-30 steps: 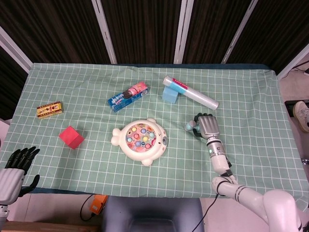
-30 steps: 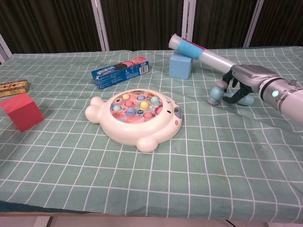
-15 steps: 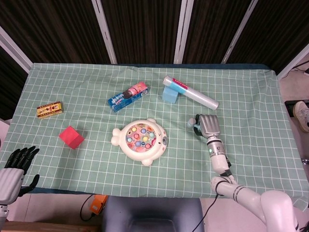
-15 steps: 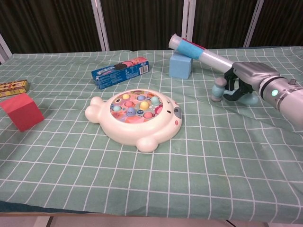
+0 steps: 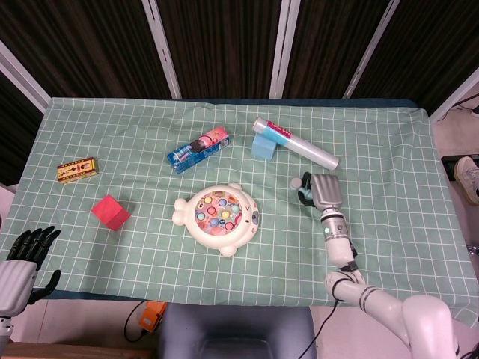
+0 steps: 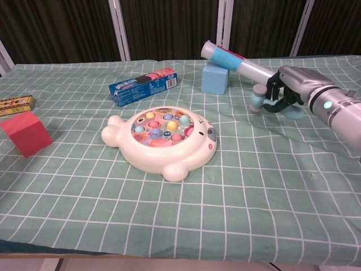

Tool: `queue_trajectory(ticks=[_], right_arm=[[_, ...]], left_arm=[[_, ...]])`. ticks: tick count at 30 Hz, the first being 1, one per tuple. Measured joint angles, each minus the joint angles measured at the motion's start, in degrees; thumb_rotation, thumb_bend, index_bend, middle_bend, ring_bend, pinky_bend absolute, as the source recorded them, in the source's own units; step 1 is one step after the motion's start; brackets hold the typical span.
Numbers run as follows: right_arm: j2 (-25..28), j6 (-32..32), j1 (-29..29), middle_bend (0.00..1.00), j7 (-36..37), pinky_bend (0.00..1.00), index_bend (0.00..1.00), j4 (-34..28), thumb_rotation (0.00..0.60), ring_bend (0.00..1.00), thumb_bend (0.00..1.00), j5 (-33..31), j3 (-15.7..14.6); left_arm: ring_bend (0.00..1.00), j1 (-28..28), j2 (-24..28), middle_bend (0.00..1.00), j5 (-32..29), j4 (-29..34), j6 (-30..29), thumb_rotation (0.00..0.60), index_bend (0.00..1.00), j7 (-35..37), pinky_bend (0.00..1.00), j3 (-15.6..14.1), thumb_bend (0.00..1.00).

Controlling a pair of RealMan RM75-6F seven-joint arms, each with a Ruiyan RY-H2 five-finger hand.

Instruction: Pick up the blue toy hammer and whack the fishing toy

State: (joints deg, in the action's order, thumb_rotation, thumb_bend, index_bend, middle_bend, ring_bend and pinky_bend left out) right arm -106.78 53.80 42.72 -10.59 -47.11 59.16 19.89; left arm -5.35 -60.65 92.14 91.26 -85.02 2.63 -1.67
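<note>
The blue toy hammer (image 6: pixel 259 100) is gripped by my right hand (image 6: pixel 294 88), lifted clear of the cloth, its head (image 5: pixel 298 184) sticking out to the left of the fist. In the head view my right hand (image 5: pixel 325 192) hovers right of the fishing toy (image 5: pixel 218 216), a cream seal-shaped body with coloured knobs (image 6: pixel 161 139), about a hand's width away. My left hand (image 5: pixel 20 260) hangs at the table's near left corner, fingers apart and holding nothing.
A clear tube (image 5: pixel 295 143) leans on a light blue block (image 5: pixel 263 146) just behind my right hand. A blue cookie box (image 5: pixel 198 148), a red cube (image 5: pixel 110 212) and a small yellow box (image 5: pixel 77 170) lie to the left on the green checked cloth (image 5: pixel 389 232).
My right hand has lifted the hammer up off the cloth and drawn it slightly back toward the tube. The left hand has not moved.
</note>
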Motion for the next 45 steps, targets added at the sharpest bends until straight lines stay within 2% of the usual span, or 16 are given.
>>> queue_trajectory(ticks=[7, 13, 16, 19, 23, 26, 32, 35, 39, 45], right_arm=[[3.49, -2.58, -0.33, 0.75, 3.44, 0.91, 1.0, -5.44, 0.6, 0.82, 0.58, -1.13, 1.87], [8.97, -2.42, -1.0, 0.75, 2.82, 0.91, 1.0, -15.54, 0.6, 0.82, 0.6, 0.1, 1.62], [12.22, -1.77, -1.2, 0.75, 0.93, 0.91, 1.0, -22.65, 0.6, 0.82, 0.6, 1.43, 1.01], [15.39, -1.15, -1.12, 0.75, -2.49, 0.91, 1.0, -30.84, 0.6, 0.82, 0.59, 2.7, 0.13], [18.17, -0.07, -0.1, 0.75, -11.04, 0.91, 1.0, -41.93, 0.6, 0.82, 0.59, 3.49, -1.24], [18.15, 0.81, 1.66, 0.75, -18.87, 0.91, 1.0, -45.59, 0.6, 0.82, 0.59, 2.77, -2.03], [13.36, 3.6, 7.5, 0.75, -34.75, 0.91, 1.0, -46.17, 0.6, 0.82, 0.59, -2.65, -2.66], [9.69, 4.87, 10.51, 0.75, -39.2, 0.91, 1.0, -45.13, 0.6, 0.82, 0.59, -6.88, -2.52], [6.92, 5.9, 13.38, 0.75, -41.58, 0.91, 1.0, -43.7, 0.6, 0.82, 0.59, -10.11, -2.73], [5.87, 6.95, 14.29, 0.75, -40.82, 0.91, 1.0, -42.16, 0.6, 0.82, 0.59, -10.87, -3.1]], left_arm=[[0.02, -0.06, -0.03, 0.06, -0.12, -0.06, 0.18, 0.6, 0.0, 0.02, 0.08, 0.02, 0.41], [0.02, -0.16, -0.12, 0.06, -0.21, 0.03, 0.46, 0.6, 0.0, -0.27, 0.08, 0.02, 0.42], [0.02, -0.27, -0.22, 0.06, -0.25, 0.11, 0.72, 0.6, 0.0, -0.53, 0.08, 0.0, 0.41], [0.02, -0.35, -0.31, 0.06, -0.14, 0.17, 0.8, 0.6, 0.0, -0.64, 0.08, -0.03, 0.42], [0.02, -0.44, -0.27, 0.06, 0.19, 0.15, 0.78, 0.6, 0.0, -0.45, 0.08, -0.12, 0.41], [0.01, -0.41, -0.12, 0.06, 0.37, 0.1, 0.6, 0.6, 0.0, -0.03, 0.08, -0.18, 0.42], [0.02, -0.09, 0.37, 0.06, 0.59, -0.19, -0.04, 0.6, 0.0, 1.26, 0.08, -0.32, 0.42], [0.02, 0.15, 0.62, 0.06, 0.59, -0.26, -0.53, 0.6, 0.0, 1.77, 0.08, -0.33, 0.41], [0.02, 0.43, 0.83, 0.06, 0.67, -0.33, -1.0, 0.6, 0.0, 2.15, 0.08, -0.36, 0.41], [0.02, 0.46, 0.81, 0.06, 0.81, -0.26, -1.0, 0.6, 0.0, 2.01, 0.08, -0.42, 0.41]])
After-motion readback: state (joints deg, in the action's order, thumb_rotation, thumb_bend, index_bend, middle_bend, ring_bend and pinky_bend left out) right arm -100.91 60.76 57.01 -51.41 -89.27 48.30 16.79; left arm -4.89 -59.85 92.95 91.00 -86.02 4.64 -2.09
